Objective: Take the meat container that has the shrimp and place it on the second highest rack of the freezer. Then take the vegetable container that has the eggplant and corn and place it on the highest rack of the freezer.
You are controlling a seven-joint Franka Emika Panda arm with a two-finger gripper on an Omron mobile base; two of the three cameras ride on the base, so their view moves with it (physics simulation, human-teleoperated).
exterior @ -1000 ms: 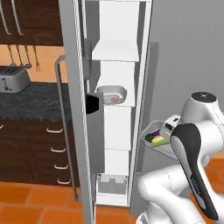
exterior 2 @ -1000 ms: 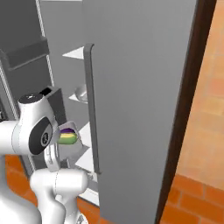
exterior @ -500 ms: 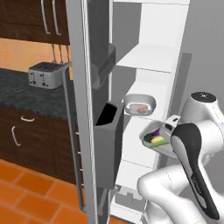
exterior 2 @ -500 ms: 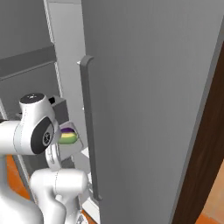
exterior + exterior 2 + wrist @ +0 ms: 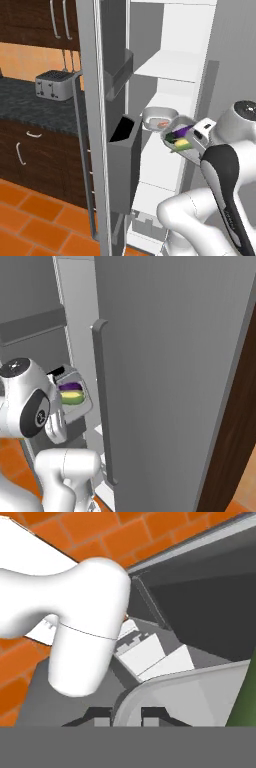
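Note:
The vegetable container (image 5: 180, 140), a grey tray with a purple eggplant and yellow corn, hangs tilted in front of the open freezer. My gripper (image 5: 195, 142) is shut on its rim. In the hand view the gripper (image 5: 126, 717) has the container's grey edge (image 5: 150, 692) pinched between its fingertips. From the right base view the same container (image 5: 74, 395) shows beside my arm. The meat container (image 5: 159, 119) with the shrimp sits on a white freezer rack, just left of and behind the held tray. A higher white rack (image 5: 172, 66) lies above it.
The open freezer door (image 5: 92, 125) stands on the left, with dark bins (image 5: 125, 145) on its inner side close to the held tray. The closed door with its long handle (image 5: 101, 406) is on the right. A toaster (image 5: 54, 84) sits on the dark counter.
The whole picture has shifted: the base has moved, and the freezer interior now looks nearer and larger. The vegetable container stays in my gripper but is now higher and tilted differently.

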